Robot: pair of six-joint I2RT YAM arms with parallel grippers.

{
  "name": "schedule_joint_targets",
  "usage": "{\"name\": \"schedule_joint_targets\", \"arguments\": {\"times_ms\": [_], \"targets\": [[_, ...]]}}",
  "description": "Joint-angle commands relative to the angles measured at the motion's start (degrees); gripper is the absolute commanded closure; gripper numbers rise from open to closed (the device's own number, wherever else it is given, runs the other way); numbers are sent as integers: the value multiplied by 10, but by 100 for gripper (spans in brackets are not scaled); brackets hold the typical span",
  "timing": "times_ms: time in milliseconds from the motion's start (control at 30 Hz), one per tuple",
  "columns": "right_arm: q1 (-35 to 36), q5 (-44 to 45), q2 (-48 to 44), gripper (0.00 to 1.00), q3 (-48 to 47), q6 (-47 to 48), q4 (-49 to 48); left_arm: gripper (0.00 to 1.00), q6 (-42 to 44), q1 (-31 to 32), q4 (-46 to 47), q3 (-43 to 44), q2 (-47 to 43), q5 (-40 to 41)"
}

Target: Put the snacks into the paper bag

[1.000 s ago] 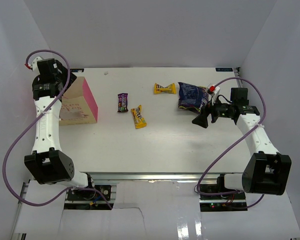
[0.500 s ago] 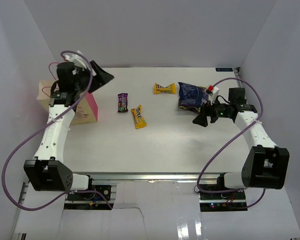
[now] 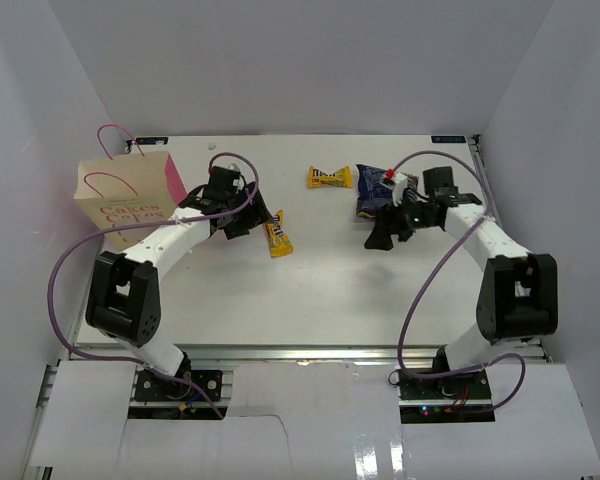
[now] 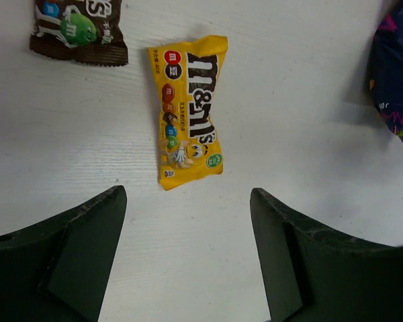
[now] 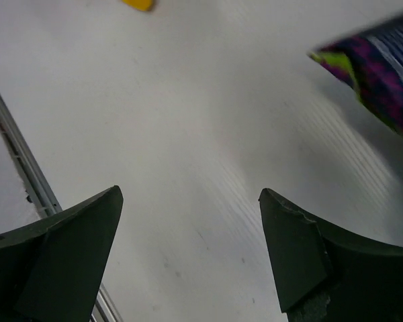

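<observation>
Gaping wide, empty left tool (image 4: 187,194) overhangs yellow packet (image 4: 188,111).

Left tool (image 4: 187,194) swings off the paper bag (image 3: 130,195) and now hangs over the yellow packet (image 4: 188,111) mid-worktop (image 3: 330,285) (pink handles now uncovered); right tool (image 3: 380,238) edges inward beside the blue snack bag (image 3: 380,188).
</observation>
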State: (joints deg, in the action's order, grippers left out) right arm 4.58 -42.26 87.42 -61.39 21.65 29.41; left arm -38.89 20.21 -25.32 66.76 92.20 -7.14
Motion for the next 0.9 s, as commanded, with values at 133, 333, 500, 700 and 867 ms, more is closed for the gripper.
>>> {"name": "schedule_joint_targets", "arguments": {"times_ms": [133,333,500,700,867], "targets": [[191,69,175,14,-158,-130,-59,14,37,11,2,-8,-132,75],[267,173,323,14,-314,-310,-120,12,4,14,4,-82,-286,72],[315,198,383,14,-367,-341,-148,10,-46,16,4,-137,-352,49],[331,224,422,19,-391,-369,-160,10,-79,16,4,-152,-373,27],[334,199,422,52,-358,-386,-181,9,-103,16,18,-167,-371,15]]}}
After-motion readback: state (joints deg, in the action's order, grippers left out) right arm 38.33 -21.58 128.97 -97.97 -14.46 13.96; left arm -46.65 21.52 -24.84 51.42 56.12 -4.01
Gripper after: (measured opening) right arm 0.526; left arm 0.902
